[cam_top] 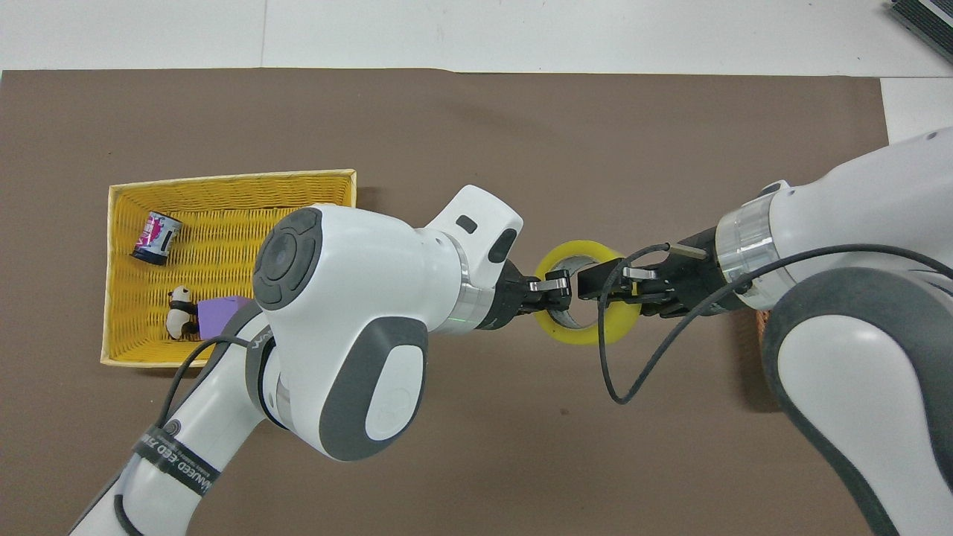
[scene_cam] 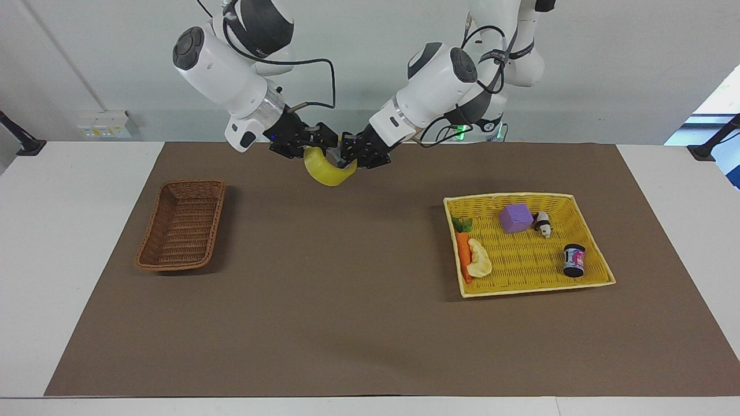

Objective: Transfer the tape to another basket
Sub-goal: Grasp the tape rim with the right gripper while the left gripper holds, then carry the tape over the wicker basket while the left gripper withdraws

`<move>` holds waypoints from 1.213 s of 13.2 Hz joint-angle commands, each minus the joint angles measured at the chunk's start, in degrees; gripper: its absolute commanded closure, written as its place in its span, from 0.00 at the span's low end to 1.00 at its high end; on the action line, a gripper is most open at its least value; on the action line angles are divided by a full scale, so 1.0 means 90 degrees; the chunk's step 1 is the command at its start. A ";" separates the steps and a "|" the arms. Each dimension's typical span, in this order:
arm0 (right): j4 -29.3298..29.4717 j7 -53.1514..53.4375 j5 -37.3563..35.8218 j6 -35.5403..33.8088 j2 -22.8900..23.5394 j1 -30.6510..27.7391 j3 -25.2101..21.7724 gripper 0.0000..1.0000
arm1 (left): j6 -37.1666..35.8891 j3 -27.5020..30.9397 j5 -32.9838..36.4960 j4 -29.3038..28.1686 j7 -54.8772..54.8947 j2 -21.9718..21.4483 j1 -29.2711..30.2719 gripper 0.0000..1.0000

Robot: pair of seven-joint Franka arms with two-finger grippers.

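The yellow tape [scene_cam: 329, 172] hangs in the air over the mat between the two baskets, well away from the robots' edge of the mat. My left gripper [scene_cam: 350, 155] is shut on the rim of the tape [cam_top: 584, 336] on the side toward the left arm. My right gripper [scene_cam: 315, 144] reaches in from the other side and is at the tape's rim; it shows in the overhead view [cam_top: 593, 285] tip to tip with the left gripper [cam_top: 555, 286]. The brown wicker basket [scene_cam: 182, 225] stands empty toward the right arm's end of the table.
The yellow tray basket [scene_cam: 520, 290] toward the left arm's end holds a purple block [scene_cam: 515, 218], a panda figure [scene_cam: 542, 224], a dark printed can [scene_cam: 573, 260] and a carrot toy [scene_cam: 462, 248]. A brown mat [scene_cam: 347, 323] covers the table.
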 commanded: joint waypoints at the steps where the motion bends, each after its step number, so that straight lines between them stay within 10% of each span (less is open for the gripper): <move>1: -0.0091 0.0111 0.0059 -0.0060 -0.0033 -0.0049 0.0001 1.00 | 0.0158 0.0112 -0.0191 -0.0022 -0.0043 -0.0165 -0.0030 0.74; 2: -0.0091 0.0111 0.0058 -0.0060 -0.0033 -0.0049 0.0001 1.00 | 0.0168 0.0112 -0.0210 -0.0022 -0.0053 -0.0204 -0.0020 0.37; 4: -0.0091 0.0121 0.0058 -0.0050 -0.0033 -0.0039 0.0001 1.00 | 0.0178 0.0122 -0.0511 -0.0090 -0.0092 -0.0437 -0.0010 0.00; 11: 0.0095 -0.0035 -0.0029 -0.0079 0.0016 -0.0146 -0.0028 1.00 | -0.0172 0.0190 -0.0455 -0.0110 -0.0229 -0.0585 0.0672 0.00; 16: 0.0456 -0.0708 -0.0059 -0.0576 -0.0062 -0.0974 -0.0077 1.00 | -0.1850 0.0210 0.0392 0.0143 -0.0209 -0.0614 0.1970 0.00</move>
